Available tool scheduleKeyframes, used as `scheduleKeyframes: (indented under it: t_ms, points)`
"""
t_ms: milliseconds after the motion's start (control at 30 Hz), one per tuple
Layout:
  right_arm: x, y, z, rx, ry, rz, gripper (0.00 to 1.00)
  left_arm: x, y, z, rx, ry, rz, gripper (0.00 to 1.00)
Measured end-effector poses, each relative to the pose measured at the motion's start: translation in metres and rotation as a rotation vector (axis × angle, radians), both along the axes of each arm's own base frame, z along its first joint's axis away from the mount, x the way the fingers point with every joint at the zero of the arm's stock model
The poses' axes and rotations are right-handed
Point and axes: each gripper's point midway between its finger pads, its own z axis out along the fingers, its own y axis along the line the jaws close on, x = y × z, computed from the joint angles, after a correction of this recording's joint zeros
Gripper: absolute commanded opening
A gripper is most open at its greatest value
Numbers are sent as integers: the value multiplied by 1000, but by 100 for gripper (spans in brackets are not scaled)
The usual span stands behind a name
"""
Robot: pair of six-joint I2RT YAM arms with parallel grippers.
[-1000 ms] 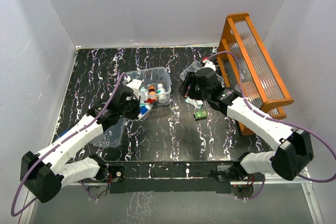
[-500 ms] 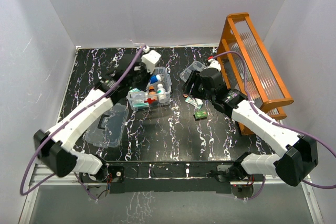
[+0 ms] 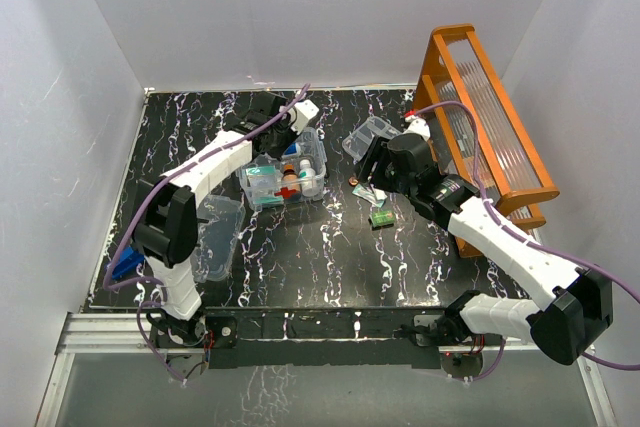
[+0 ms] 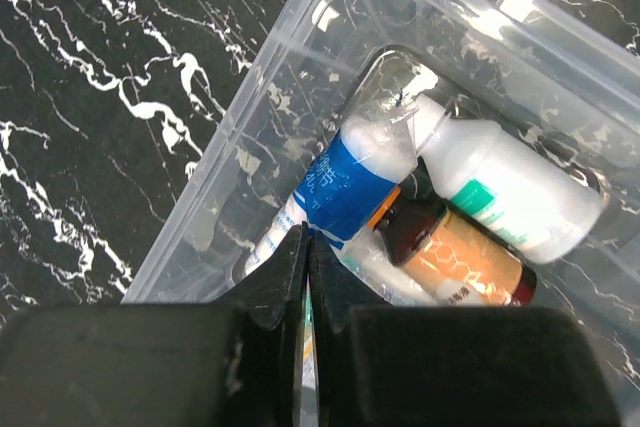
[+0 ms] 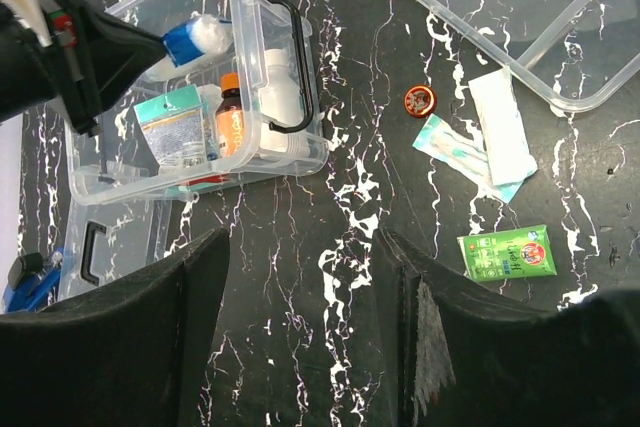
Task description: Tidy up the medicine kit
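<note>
The black marbled table (image 3: 330,257) carries the orange rack (image 3: 490,137) along its right side, and only the top view shows it. The clear box (image 3: 318,147) sits left of centre toward the far side, where it sat a second ago. Its lid (image 3: 215,237) lies flat at the near left, just beside the box. The lid is now mostly uncovered, because the left arm (image 3: 205,172) that lay across it a second ago has swung round and reaches in from the left. The divided tray (image 3: 368,137) lies right of the box, near the rack.

The left hand (image 3: 290,145) is over the box's far end, fingers pressed together; a second ago it was at the near-left corner. The left wrist view shows its tips at a blue-labelled tube (image 4: 345,182), which lies in the box beside a white bottle (image 4: 510,187) and an amber bottle (image 4: 460,257). Whether they pinch the tube I cannot tell. The right hand (image 5: 305,277) hovers between box and tray, fingers apart with nothing between them, hardly shifted.

Only the right wrist view shows clearly the lid's black handle (image 5: 92,247) and the teal packet (image 5: 178,127) in the box. It also shows, on the table, white packets (image 5: 480,137), a green sachet (image 5: 510,252) and a small orange cap (image 5: 420,100).
</note>
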Motion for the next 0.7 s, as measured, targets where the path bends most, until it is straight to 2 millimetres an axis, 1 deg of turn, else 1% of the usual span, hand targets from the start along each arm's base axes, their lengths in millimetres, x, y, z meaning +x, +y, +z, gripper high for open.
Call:
scheduleKeyframes:
  t_ms: [167, 333, 533, 700]
  points:
    - [0, -1, -1, -3, 5, -2, 57, 12, -7, -20, 8, -3, -11, 0]
    - [0, -2, -2, -4, 7, -6, 57, 22, -14, -34, -5, -7, -18, 0]
    - [0, -3, -2, -3, 8, -6, 57, 33, -22, -44, -17, -13, -26, 0]
    - [-2, -4, -6, -7, 18, -8, 57, 37, -24, -62, -8, 4, -30, 0]
